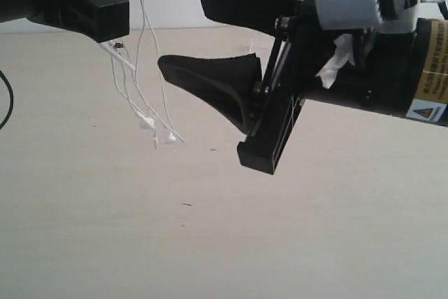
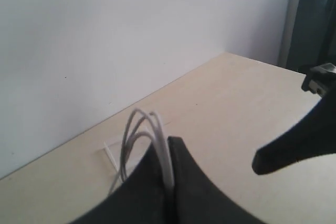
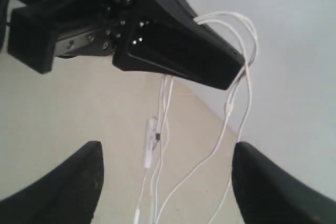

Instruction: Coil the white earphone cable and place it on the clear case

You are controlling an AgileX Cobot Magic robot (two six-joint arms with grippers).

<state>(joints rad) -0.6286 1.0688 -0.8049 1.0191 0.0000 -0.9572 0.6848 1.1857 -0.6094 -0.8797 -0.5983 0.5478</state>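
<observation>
Exterior view: white earphone cable (image 1: 147, 122) in left pincer (image 2: 169, 146), seemingly looped; right pincer (image 1: 183, 31) agape.

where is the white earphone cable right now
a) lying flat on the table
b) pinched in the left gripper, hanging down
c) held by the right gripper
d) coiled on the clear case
b: the left gripper is shut on the white earphone cable, whose loops dangle below it, while the right gripper is open and holds nothing.

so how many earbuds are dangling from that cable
2 earbuds, both hanging on the white earphone cable below the shut left gripper: the higher earbud, and the lower earbud beside it. None look hidden.
</observation>
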